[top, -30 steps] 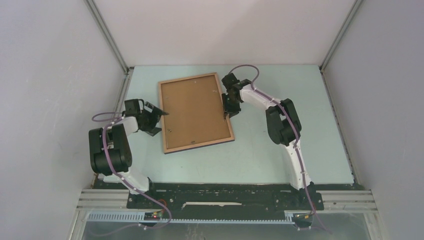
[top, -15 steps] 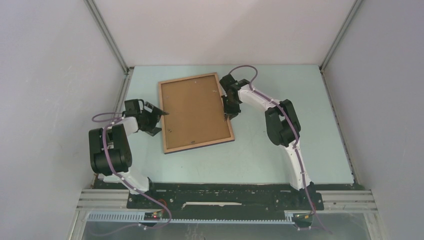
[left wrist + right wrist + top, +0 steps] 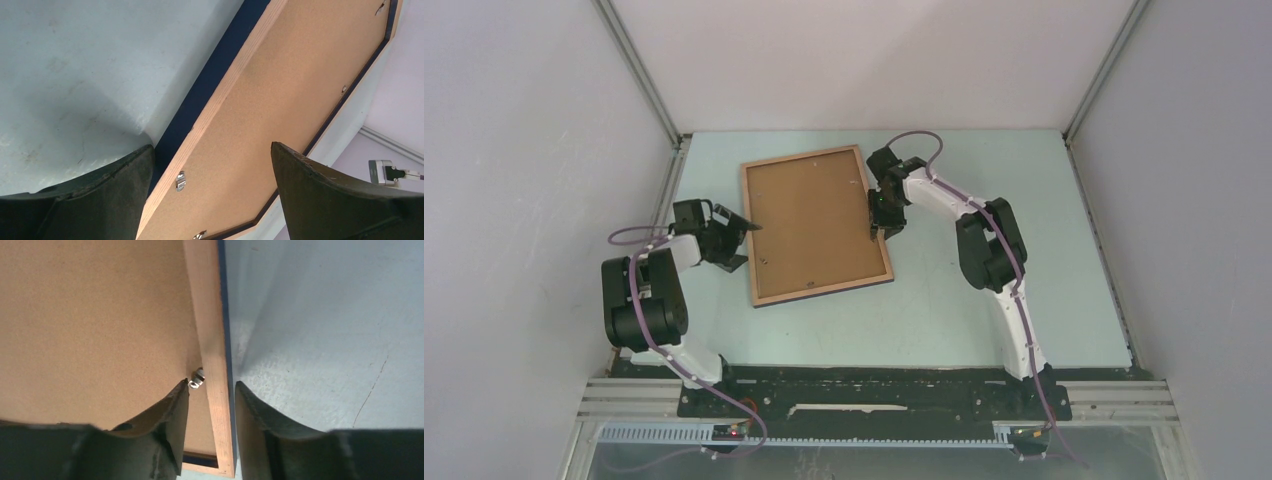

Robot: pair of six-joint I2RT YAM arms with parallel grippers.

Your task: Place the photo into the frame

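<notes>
The frame (image 3: pixel 824 290) lies flat on the table with its wood face up. The photo (image 3: pixel 809 225) sits inside it, brown fibreboard back upward. My left gripper (image 3: pixel 744 222) hovers wide open at the frame's left rail (image 3: pixel 235 75), over the photo back (image 3: pixel 300 90) and a small metal tab (image 3: pixel 180 181). My right gripper (image 3: pixel 876 228) stands astride the right rail (image 3: pixel 207 315). Its jaws are a little apart and a gap shows beside the rail. Its inner fingertip (image 3: pixel 180 390) rests on the photo back (image 3: pixel 90 315) next to a metal tab (image 3: pixel 197 380).
The pale green table (image 3: pixel 984 320) is walled by grey panels on the left, back and right. Both arm bases sit on the black rail (image 3: pixel 874 395) at the near edge. Bare table surface (image 3: pixel 325 340) lies to the right of the frame.
The right gripper's jaws have spread a little wider over the frame's right rail. The left arm and the frame have not moved.
</notes>
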